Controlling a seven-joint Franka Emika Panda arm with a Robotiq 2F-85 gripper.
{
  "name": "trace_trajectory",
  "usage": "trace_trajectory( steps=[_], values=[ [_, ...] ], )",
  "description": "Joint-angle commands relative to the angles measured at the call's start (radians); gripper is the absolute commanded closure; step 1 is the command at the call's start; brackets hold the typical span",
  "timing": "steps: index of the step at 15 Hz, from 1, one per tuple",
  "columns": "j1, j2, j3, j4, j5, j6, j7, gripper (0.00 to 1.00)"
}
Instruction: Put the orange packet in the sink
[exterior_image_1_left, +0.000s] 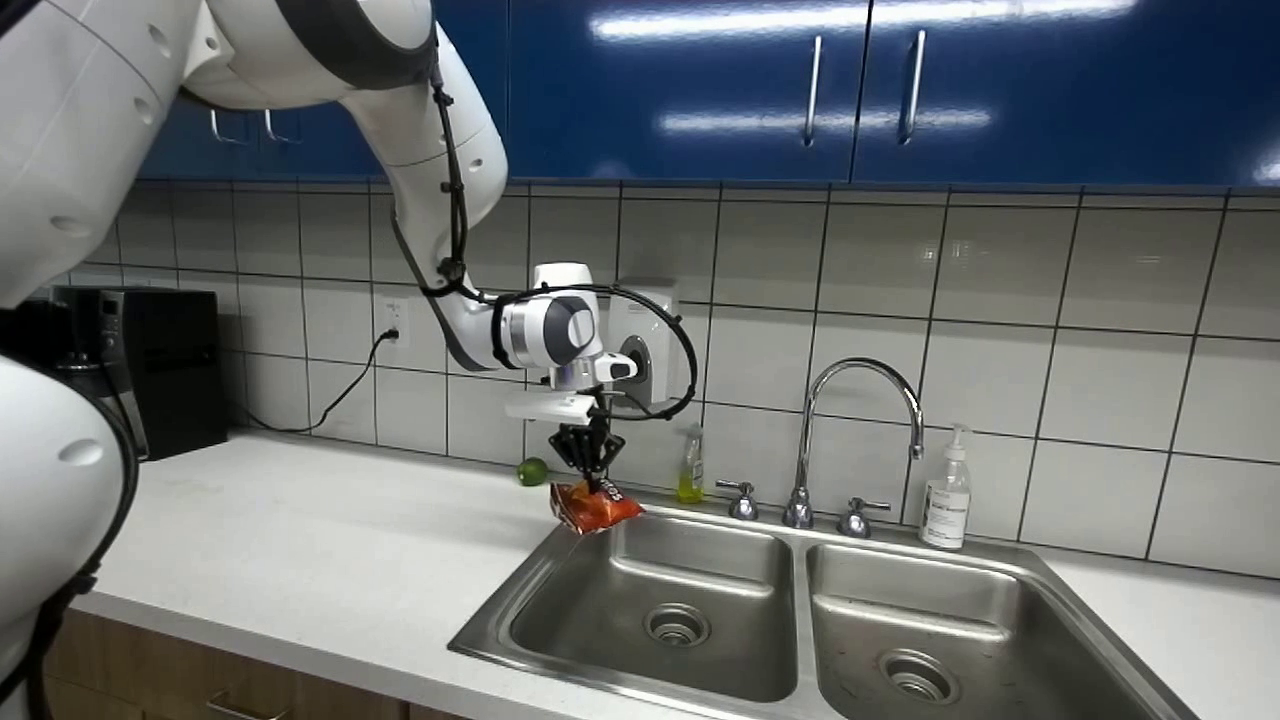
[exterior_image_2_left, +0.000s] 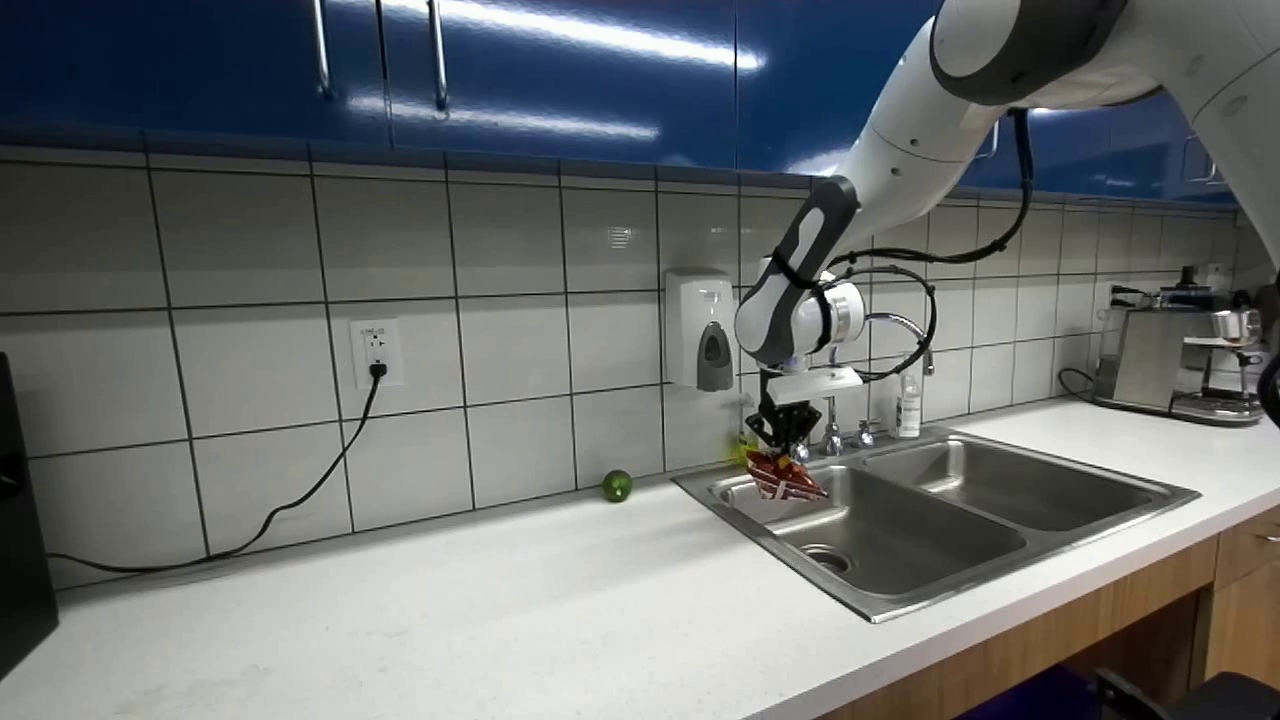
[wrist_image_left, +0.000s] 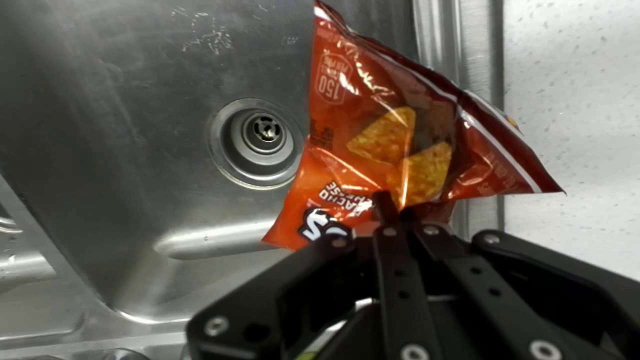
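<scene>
Gripping orange packet (wrist_image_left: 370, 130), upper center-right of wrist view: gripper (wrist_image_left: 395, 210), jaws pinched on it. Sink (wrist_image_left: 125, 125), upper left; rim partly hidden by packet.

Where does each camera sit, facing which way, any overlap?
In an exterior view: standing apart from the arm, facing the tiled wall, angled toward the black appliance; arm and pincer show.
In an exterior view: also apart, facing the same tiled wall, angled toward the silver coffee machine; arm and pincer show.
Wrist view: mounted above the pincer, looking down at the orange packet and sink; only the pincer shows.
Shared: both exterior views show the white wall dispenser and round green object; all three show orange packet, pincer, sink.
</scene>
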Motion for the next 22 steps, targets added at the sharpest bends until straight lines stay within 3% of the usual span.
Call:
trace_trajectory(
  steps=[1,11,22],
  values=[
    [-0.045,-0.035,-0.006,-0.024,0.014,-0.016,0.025,1.00],
    [-0.142,-0.016,-0.045,-0.049,0.050,-0.003,0.019,1.00],
    [-0.164,0.097,-0.049,-0.041,0.067,0.089,0.024,1.00]
  ],
)
